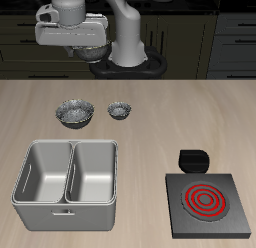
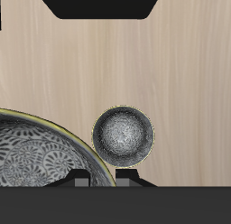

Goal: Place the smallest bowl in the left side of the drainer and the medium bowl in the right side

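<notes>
Two bowls sit behind the drainer (image 1: pixel 68 172) on the counter (image 1: pixel 150 122). I hold the large bowl high, the fingers (image 2: pixel 102 180) visible and closed on its rim; the smallest bowl (image 2: pixel 124 135) lies just ahead of them, beside the medium bowl (image 1: pixel 75 112).

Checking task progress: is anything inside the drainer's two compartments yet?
Both compartments of the drainer look empty. The medium bowl and smallest bowl sit on the table behind it. The compartments' near inner walls are hidden.
</notes>
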